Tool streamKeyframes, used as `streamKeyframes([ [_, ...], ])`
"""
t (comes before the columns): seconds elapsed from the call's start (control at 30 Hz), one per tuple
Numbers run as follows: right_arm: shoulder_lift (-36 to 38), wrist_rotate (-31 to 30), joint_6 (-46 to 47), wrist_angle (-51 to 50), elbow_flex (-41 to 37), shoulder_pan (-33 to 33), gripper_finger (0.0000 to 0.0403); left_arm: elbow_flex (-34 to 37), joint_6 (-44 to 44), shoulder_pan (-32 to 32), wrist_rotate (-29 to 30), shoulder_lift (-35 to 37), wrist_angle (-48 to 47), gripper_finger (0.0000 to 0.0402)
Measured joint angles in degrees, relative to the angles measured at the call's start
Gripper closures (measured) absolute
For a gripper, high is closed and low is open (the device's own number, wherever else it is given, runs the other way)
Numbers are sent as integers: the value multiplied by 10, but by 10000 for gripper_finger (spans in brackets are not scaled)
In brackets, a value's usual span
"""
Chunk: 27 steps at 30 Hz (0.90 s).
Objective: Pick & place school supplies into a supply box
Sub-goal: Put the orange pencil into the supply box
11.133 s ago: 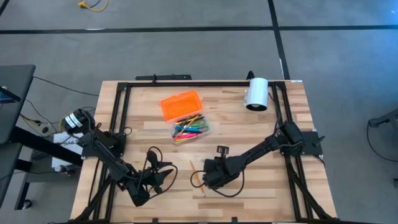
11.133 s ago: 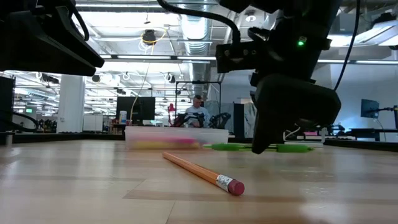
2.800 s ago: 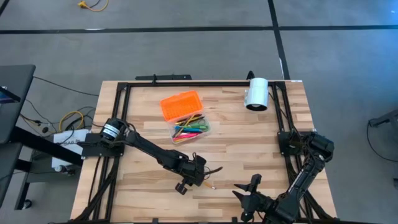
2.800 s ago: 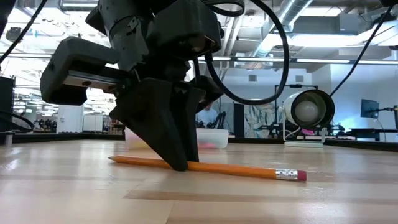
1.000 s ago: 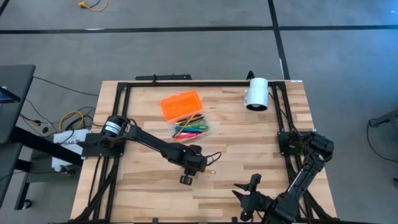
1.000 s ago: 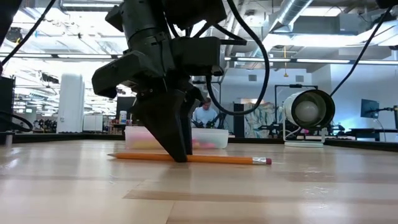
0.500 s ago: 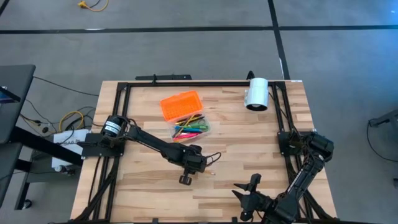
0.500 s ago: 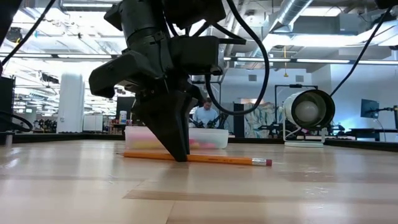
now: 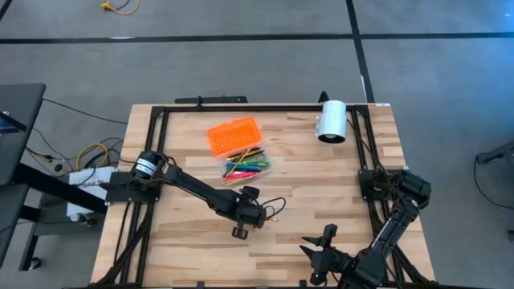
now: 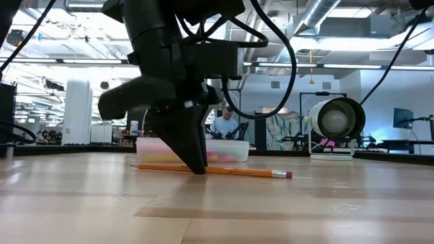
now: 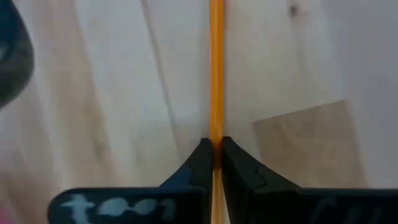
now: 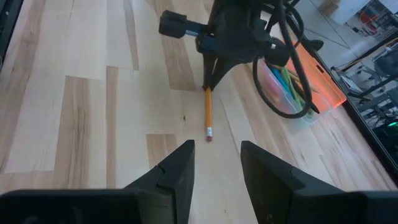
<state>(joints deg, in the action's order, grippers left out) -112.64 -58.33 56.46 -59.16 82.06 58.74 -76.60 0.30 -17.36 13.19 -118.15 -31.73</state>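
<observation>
- Because the long orange wooden pencil with a pink eraser (image 10: 224, 171) is the last supply lying loose on the pale butcher-block table (image 9: 321, 185), I am clamping my left gripper (image 11: 212, 160) on its shaft, fingers pinched tight with the pencil between them.
- I am gripping near the middle rather than toward an end, so the pencil is sticking out about evenly to both sides and should balance on the lift.
- Judging from the low view, the pencil is lying flat on the wood, not yet raised.
- I am parking my right gripper (image 12: 216, 163) near the table's front edge with fingers spread and empty, keeping it well apart from the left arm.
- I am aiming for the small clear plastic pencil case (image 9: 246, 167), already holding coloured pens; its ribbed orange lid (image 9: 234, 136) is lying open just beside it, so the base is free for a drop.
</observation>
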Motion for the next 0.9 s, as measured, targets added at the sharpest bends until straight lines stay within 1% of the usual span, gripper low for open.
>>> streamKeyframes([
  [0.2, 0, 0, 0, 0, 0, 0, 278, -28, -5, -21, 118, -6, -45, 400],
  [0.33, 0, 0, 1, 0, 0, 0, 278, -41, -16, -32, 180, -4, -51, 401],
  [0.67, 0, 0, 1, 1, 0, 0, 278, -42, -46, -46, 272, -4, -70, 401],
  [0.9, 0, 0, 1, 1, 0, 0, 278, -42, -67, -47, 317, -3, -81, 401],
])
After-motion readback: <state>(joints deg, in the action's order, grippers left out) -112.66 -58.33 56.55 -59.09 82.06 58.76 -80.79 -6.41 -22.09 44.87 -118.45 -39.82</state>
